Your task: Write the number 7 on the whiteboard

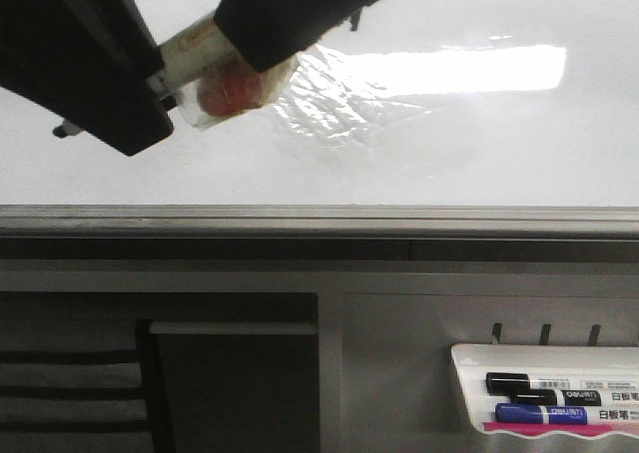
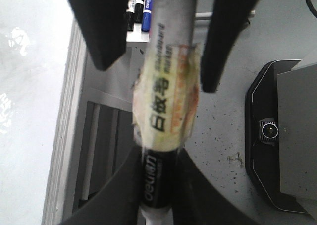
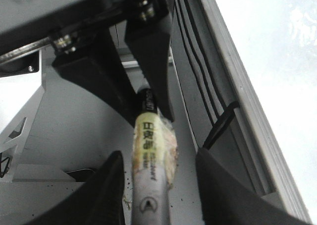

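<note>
Handover seems to be the step now. Left gripper (image 2: 157,197) is clenched on the black end of a grey marker pen wrapped in yellowish tape (image 1: 228,72), held above the far left part of the large glossy white whiteboard (image 1: 449,154). Right gripper (image 3: 158,190) is released, its fingers standing apart on both sides of the pen's grey end. No stroke of number 7 shows on the board yet. If the right gripper closes off-centre, or the left lets go too early, the pen may slip on the smooth tape, fall on the board and leave a stray mark.
</note>
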You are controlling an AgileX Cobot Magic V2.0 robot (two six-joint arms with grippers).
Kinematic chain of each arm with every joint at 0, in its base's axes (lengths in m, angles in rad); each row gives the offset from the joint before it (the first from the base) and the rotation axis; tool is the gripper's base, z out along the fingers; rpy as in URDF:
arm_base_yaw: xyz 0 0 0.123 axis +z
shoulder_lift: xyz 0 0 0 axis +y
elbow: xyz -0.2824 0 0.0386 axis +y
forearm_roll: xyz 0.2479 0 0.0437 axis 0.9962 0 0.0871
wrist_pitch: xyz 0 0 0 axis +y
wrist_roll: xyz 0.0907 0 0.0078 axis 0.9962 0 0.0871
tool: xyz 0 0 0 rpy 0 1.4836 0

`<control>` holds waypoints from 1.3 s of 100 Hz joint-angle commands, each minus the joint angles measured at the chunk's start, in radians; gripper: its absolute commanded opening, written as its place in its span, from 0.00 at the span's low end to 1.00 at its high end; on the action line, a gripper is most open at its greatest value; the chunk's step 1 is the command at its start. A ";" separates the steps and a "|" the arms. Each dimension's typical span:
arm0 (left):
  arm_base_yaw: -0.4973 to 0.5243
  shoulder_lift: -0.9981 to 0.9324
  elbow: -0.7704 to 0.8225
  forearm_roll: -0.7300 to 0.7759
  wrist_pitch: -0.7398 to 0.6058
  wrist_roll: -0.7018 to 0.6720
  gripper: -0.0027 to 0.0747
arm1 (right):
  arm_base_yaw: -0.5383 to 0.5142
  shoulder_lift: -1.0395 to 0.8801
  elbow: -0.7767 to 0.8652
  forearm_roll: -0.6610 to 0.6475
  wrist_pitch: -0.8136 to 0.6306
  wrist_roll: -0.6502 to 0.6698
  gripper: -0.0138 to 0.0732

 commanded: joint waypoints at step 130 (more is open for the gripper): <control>0.390 -0.335 0.066 -0.013 -0.107 -0.386 0.51 | -0.388 -0.240 -0.006 -0.320 0.113 0.651 0.09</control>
